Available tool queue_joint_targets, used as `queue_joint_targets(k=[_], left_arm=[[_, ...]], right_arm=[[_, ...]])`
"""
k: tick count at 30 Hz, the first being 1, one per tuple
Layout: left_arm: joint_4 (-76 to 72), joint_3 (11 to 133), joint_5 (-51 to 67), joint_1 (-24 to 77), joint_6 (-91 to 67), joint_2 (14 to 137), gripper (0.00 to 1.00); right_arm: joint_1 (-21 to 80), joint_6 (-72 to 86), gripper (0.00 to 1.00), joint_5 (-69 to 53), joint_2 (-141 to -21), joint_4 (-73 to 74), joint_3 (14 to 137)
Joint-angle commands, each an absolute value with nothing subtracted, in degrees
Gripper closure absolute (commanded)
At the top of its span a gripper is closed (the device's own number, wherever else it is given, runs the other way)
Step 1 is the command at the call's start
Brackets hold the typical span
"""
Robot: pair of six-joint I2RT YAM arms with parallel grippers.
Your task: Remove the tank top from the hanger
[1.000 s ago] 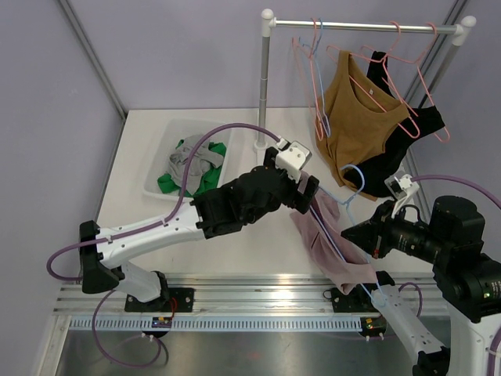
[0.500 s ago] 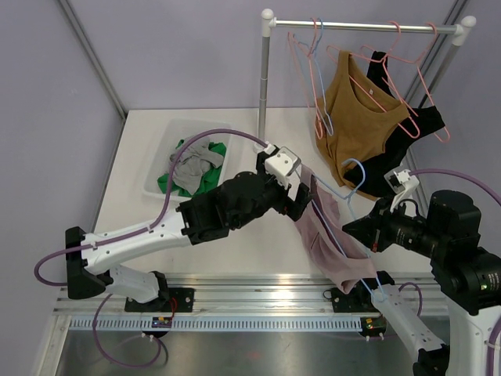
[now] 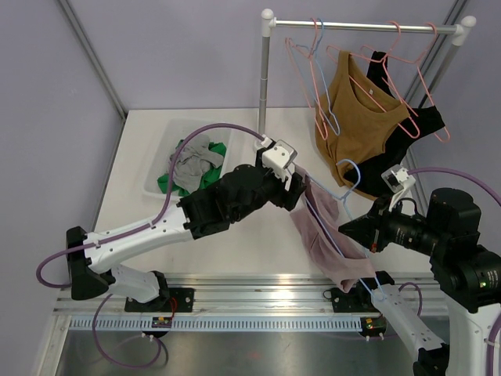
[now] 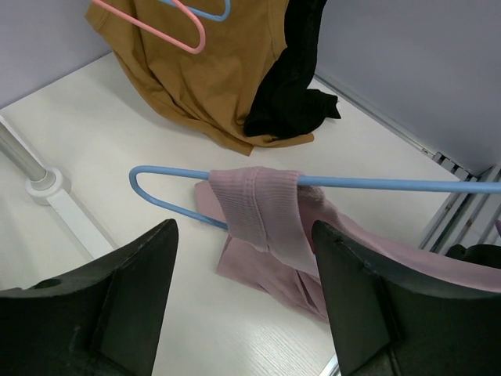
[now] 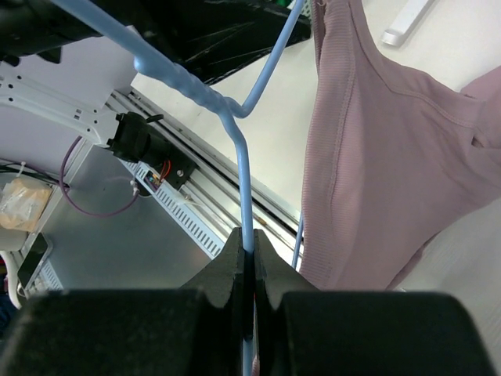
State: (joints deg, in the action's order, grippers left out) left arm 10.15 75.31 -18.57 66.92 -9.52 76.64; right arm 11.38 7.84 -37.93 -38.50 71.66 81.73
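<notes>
The pink tank top (image 3: pixel 327 244) hangs on a blue hanger (image 3: pixel 349 174) above the table's front right. One strap (image 4: pixel 258 210) is draped over the hanger's arm (image 4: pixel 391 183). The rest of the top hangs above the table (image 4: pixel 270 270). My right gripper (image 3: pixel 350 230) is shut on the hanger's wire (image 5: pixel 247 235) and holds it up, with the pink top (image 5: pixel 376 180) hanging beside it. My left gripper (image 3: pixel 300 193) is open and empty just above the strap, its fingers (image 4: pixel 129 301) either side of it without touching.
A clothes rail (image 3: pixel 360 27) at the back right carries pink hangers, a brown tank top (image 3: pixel 362 117) and a black top (image 3: pixel 427 121). Its post (image 3: pixel 263 86) stands behind my left gripper. A white bin (image 3: pixel 160 168) of green and grey clothes sits back left.
My left gripper has drifted slightly to the left along the strap. The right gripper has held the hanger in place, still shut on it.
</notes>
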Motion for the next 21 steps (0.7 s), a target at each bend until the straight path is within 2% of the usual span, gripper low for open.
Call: queue_joint_targets(k=[1, 5, 8, 9, 14, 16, 19, 21], left_arm=[[6.6, 76.1, -16.4, 65.7, -10.2, 77.6, 0.29], [5.8, 76.6, -15.2, 65.0, -10.4, 78.7, 0.3], [5.9, 76.6, -16.0, 64.9, -10.5, 79.5, 0.47], [6.1, 76.6, -16.6, 64.7, -10.6, 79.5, 0.61], [9.0, 76.1, -22.3, 63.8, -12.2, 77.5, 0.8], [10.4, 75.7, -26.0, 62.4, -13.6, 76.5, 0.93], [14.4, 74.3, -28.6, 58.5, -16.5, 74.0, 1.0], [16.2, 72.6, -28.3, 54.3, -18.3, 71.6, 1.0]], right_arm=[[11.9, 8.8, 1.0, -43.0, -38.8, 67.2, 82.8], [11.9, 9.6, 1.0, -45.2, -38.4, 65.6, 82.1], [11.9, 9.2, 1.0, -44.8, -38.6, 65.7, 81.7], [12.0, 9.1, 1.0, -44.5, -38.8, 65.7, 81.6], [11.9, 7.4, 1.0, -41.6, -39.5, 66.7, 80.7], [11.9, 7.4, 1.0, -42.1, -40.0, 66.4, 80.0], [11.9, 7.2, 1.0, -43.8, -40.8, 65.9, 79.5], [12.2, 7.5, 1.0, -46.2, -41.4, 64.9, 79.3]])
